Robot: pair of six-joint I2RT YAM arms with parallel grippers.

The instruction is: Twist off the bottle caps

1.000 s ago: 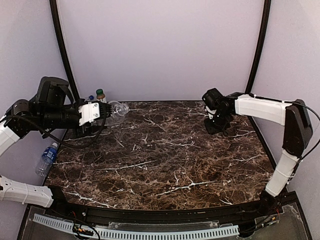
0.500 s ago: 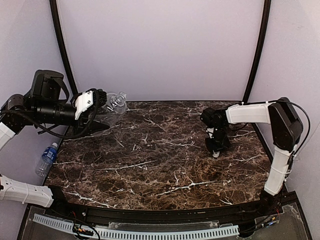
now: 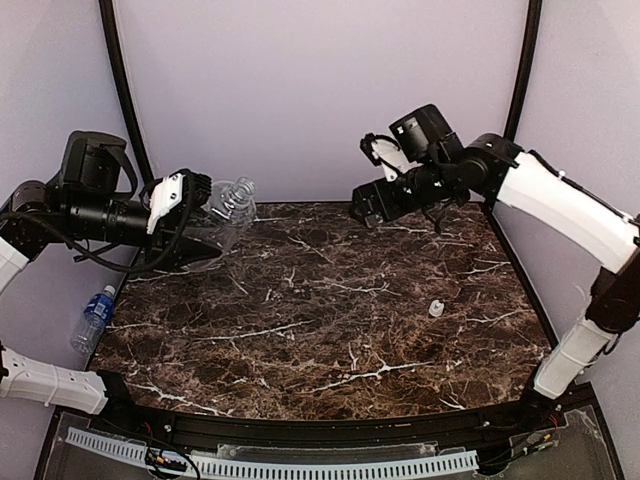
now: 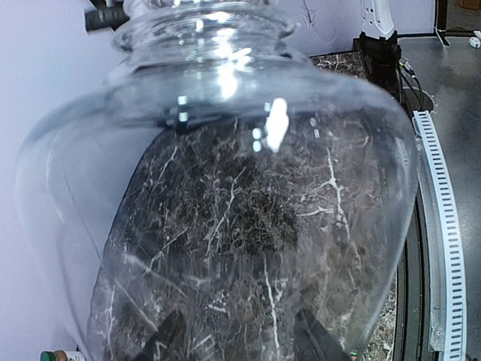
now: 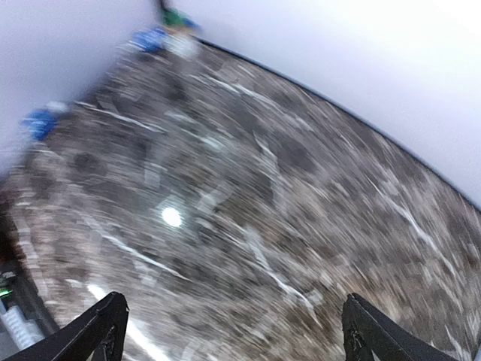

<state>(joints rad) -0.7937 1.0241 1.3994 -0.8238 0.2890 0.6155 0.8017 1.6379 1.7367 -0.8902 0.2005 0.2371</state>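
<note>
My left gripper is shut on a clear unlabelled bottle, held tilted above the table's back left corner. In the left wrist view that bottle fills the frame, and both fingers show dark through its wall. No cap shows on its neck. My right gripper hangs open and empty, high over the back middle; in the right wrist view, which is blurred, the gripper holds nothing. A small white cap lies on the marble at the right.
A blue-labelled bottle lies at the left table edge. The right wrist view shows a blurred green-capped bottle and a blue-topped one in the far corner. The green cap peeks into the left wrist view.
My right gripper went down to the table, opened and left the white cap there, then rose toward the back middle. My left gripper lifted the clear bottle slightly.
</note>
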